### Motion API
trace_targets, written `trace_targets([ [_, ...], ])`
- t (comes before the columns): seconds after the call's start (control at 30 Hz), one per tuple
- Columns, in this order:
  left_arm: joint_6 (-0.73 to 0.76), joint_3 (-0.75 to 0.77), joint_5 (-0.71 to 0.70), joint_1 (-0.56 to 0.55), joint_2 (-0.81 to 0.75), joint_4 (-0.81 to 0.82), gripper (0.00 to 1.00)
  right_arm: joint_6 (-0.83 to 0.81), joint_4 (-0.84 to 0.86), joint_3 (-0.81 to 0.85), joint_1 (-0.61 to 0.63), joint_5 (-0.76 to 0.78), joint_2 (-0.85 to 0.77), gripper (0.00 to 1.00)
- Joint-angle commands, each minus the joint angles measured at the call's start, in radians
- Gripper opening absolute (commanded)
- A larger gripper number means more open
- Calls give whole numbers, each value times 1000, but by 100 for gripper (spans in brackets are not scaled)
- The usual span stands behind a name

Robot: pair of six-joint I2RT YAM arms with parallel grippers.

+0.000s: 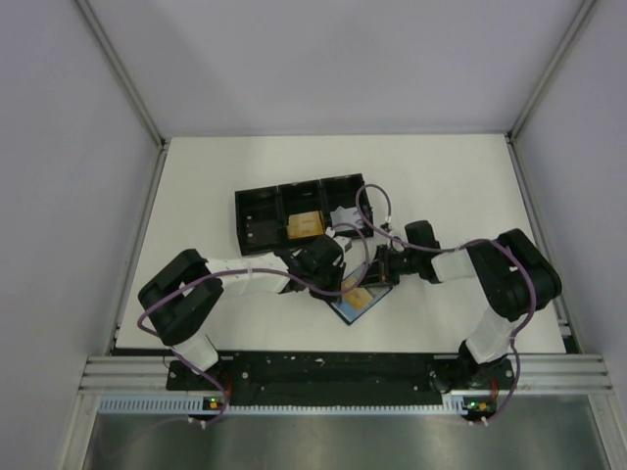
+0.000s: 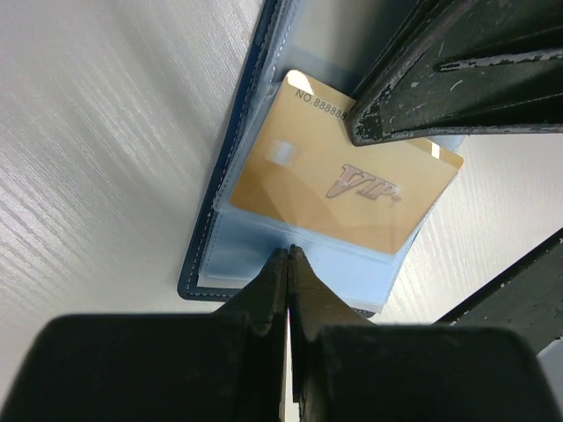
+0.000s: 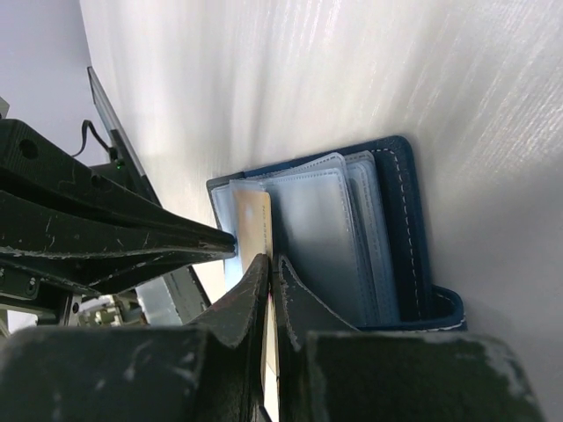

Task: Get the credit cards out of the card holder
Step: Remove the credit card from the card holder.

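The dark-blue card holder (image 2: 201, 264) lies open on the white table, its clear sleeves (image 3: 321, 229) fanned out. A gold credit card (image 2: 334, 189) marked VIP sticks partway out of one sleeve. My left gripper (image 2: 290, 253) is shut, its tips pressed on the sleeve's edge just below the card. My right gripper (image 3: 271, 260) is shut on the card's (image 3: 252, 220) edge, and the card shows between its jaws. The top view shows both grippers meeting over the holder (image 1: 347, 312), the left (image 1: 340, 280) and the right (image 1: 370, 286).
A black three-compartment tray (image 1: 257, 196) stands just behind the arms' hands, with an orange-tan card (image 1: 306, 225) in its middle compartment. The table's near edge and mounting rail (image 1: 323, 377) run below the holder.
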Motion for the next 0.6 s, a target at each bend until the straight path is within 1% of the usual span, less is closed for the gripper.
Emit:
trace_targets([
  [0.0, 19, -53, -16, -6, 32, -134, 0, -40, 35, 14, -41, 22, -6, 0],
  [0.17, -1, -67, -24, -5, -36, -105, 0, -31, 74, -9, -32, 12, 3, 0],
  [0.23, -18, -81, -21, -5, -71, -68, 1, -32, 74, -8, -3, 17, 3, 0],
  [0.3, -29, -86, -24, -5, -105, -38, 11, -28, 77, -9, 28, 32, 3, 0],
  [0.43, -24, -80, -66, -5, -148, 4, 22, -25, 90, -12, 53, 48, 13, 0],
  [0.47, -15, -76, -80, -6, -148, 9, 22, -23, 92, -14, 56, 48, 17, 0],
  [0.57, 14, -55, -99, -5, -137, 16, 32, -25, 94, -12, 60, 46, 18, 0],
])
